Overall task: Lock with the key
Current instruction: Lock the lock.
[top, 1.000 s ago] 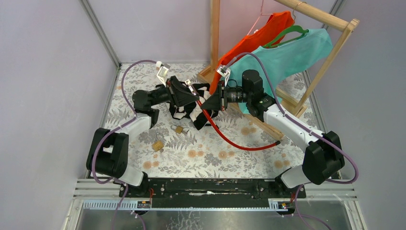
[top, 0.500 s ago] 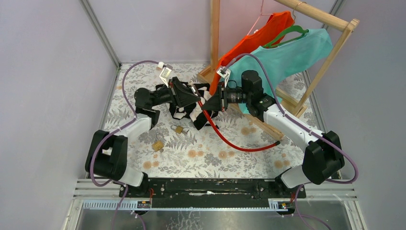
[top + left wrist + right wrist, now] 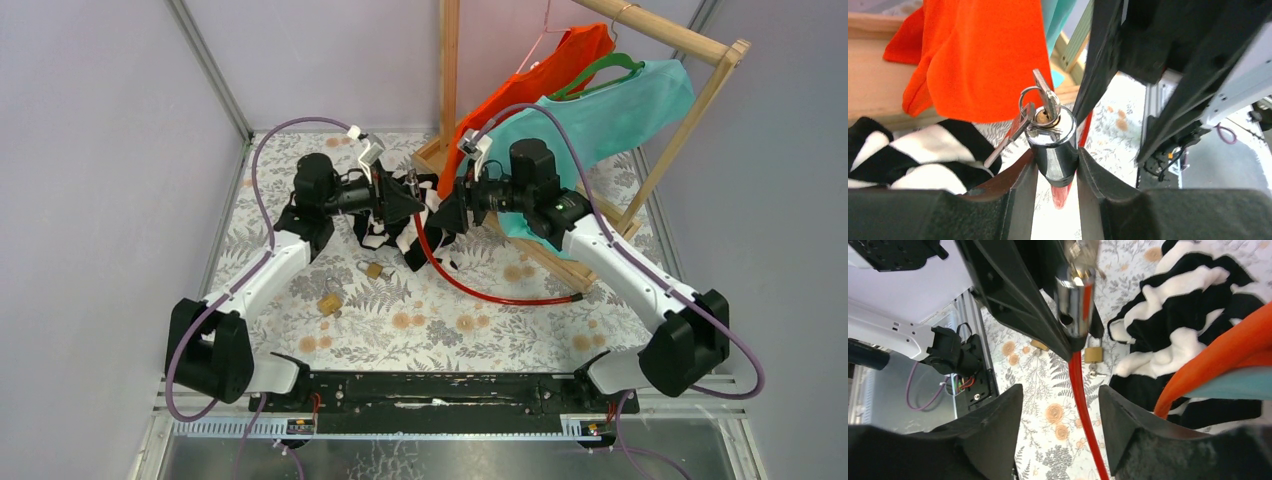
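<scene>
The lock [image 3: 1052,145] is a chrome cylinder on a red cable [image 3: 470,290]. My left gripper [image 3: 1054,156] is shut on the cylinder and holds it above the table. The key [image 3: 1044,96] stands in the cylinder's end, with a ring and a second key hanging from it. From the right wrist, the lock [image 3: 1075,300] shows with the key [image 3: 1081,250] at its top. My right gripper [image 3: 1060,390] is open and holds nothing, a short way off the lock, with the cable [image 3: 1084,410] running between its fingers. Seen from above, the left gripper [image 3: 408,207] and right gripper [image 3: 443,215] face each other.
A black-and-white striped garment [image 3: 385,228] lies under the grippers. Two small brass padlocks [image 3: 374,270] [image 3: 330,303] sit on the floral cloth. A wooden rack [image 3: 690,120] with an orange garment [image 3: 530,85] and a teal one [image 3: 610,115] stands at the back right.
My right gripper has opened and let go of the cable. The left arm has swung further back and right, still holding the lock.
</scene>
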